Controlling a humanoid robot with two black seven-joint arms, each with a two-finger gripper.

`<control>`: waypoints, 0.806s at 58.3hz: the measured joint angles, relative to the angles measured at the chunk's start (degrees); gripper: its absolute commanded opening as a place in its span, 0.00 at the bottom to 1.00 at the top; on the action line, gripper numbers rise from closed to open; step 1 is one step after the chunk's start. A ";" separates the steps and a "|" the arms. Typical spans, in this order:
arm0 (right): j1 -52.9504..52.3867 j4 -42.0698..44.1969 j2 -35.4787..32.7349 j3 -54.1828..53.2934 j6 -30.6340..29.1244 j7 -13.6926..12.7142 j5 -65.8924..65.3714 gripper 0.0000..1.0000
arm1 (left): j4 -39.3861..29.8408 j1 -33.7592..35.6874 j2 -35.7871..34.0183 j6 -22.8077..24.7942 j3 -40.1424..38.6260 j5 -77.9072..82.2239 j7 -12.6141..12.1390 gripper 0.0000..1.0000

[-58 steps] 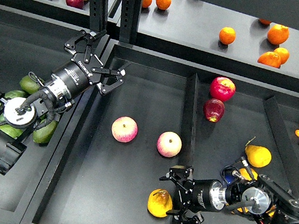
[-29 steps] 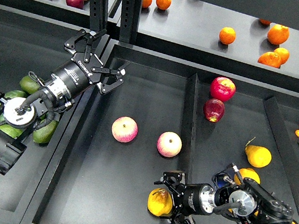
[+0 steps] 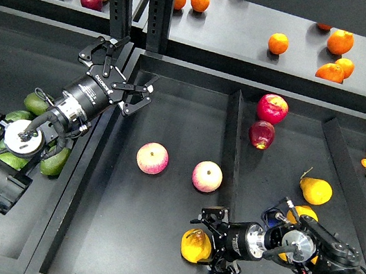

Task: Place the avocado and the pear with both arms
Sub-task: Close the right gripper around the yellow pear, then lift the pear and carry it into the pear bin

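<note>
Pear (image 3: 196, 245) lying near the front edge of the middle tray (image 3: 174, 107), reddish-brown blotched top turned up and toward the back, not aimed at the right gripper (image 3: 213, 243). Fingers splayed around the pear's right side, touching or nearly so; whether clenched on the fruit or merely cupping it cannot be told. Directly left of the jaws, then, and far nearer this arm than the other. Two more pears (image 3: 315, 191) back in the right-hand compartment, beside the wrist.

Avocado (image 3: 37, 103) among several green ones in the left bin, partly hidden under the left arm (none inside any jaws). Left gripper (image 3: 118, 73) well apart from it, raised over the divider, claws spread wide and empty. Two pink-yellow apples (image 3: 153, 158) between the grippers, untouched.

Judged: pear gripped or about to be; avocado not yet fetched.
</note>
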State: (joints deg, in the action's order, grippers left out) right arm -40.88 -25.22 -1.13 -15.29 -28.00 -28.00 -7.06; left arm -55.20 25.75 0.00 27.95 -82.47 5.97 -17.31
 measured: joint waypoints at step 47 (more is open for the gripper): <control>3.54 2.33 0.18 -5.46 0.05 -0.02 21.40 0.01 | 0.05 -0.18 0.00 0.05 0.21 -0.01 0.00 0.99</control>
State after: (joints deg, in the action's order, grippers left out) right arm -37.34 -22.89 -0.95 -20.75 -27.95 -28.02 14.34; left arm -55.15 25.58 0.00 28.00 -82.26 5.96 -17.31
